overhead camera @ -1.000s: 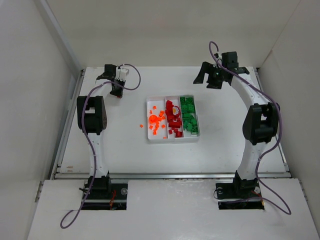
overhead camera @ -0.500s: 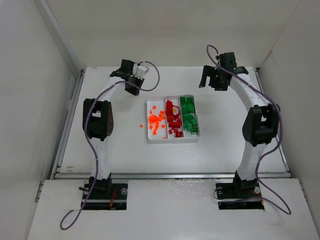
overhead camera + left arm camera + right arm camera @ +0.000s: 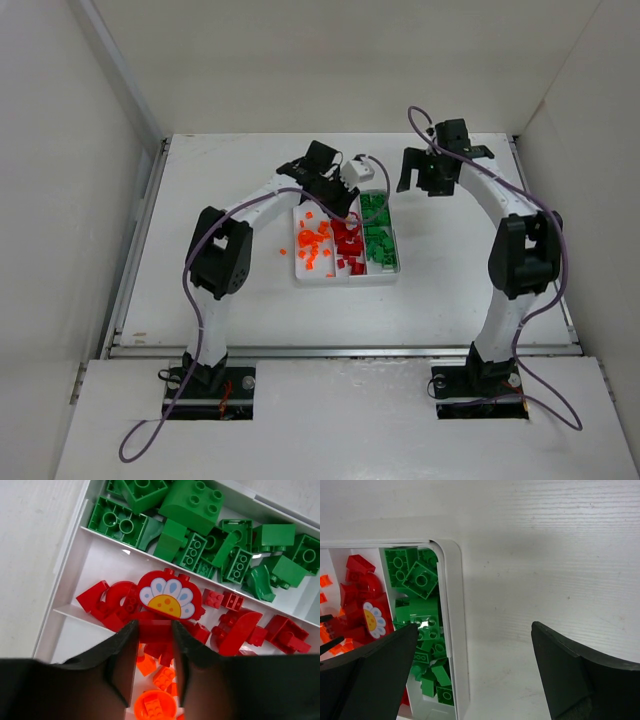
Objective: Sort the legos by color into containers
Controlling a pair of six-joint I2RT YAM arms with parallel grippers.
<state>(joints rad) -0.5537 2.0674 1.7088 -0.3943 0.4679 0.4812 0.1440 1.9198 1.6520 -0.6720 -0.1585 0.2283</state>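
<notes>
The left tool (image 3: pixel 154 626) hangs over the far end of the tray (image 3: pixel 345 282), above the middle lane where the red bricks (image 3: pixel 235 630) lie. Its jaws stand a narrow gap apart, and a small red piece (image 3: pixel 155 631) fills that gap at the tips. I cannot tell whether it is pinched or simply lies in the lane underneath. Just beyond it sits the flower piece (image 3: pixel 167 596), red with a white and yellow bloom.

The green bricks (image 3: pixel 190 502) fill the lane past that, and the orange bricks (image 3: pixel 152 707) fill the lane nearest the wrist. The lanes run roughly crosswise in the wrist view, so the jaws close along the lane's length (not across its thin walls). The red lane is straight below, so I judge that a release or a pick needs only a vertical move.

The right tool (image 3: pixel 475 626), spread wide and empty, hovers over the bench (image 3: pixel 545 555) beside the green lane's far corner. One orange bit (image 3: pixel 283 251) lies on the bench just left of the tray, on the left arm's side.
</notes>
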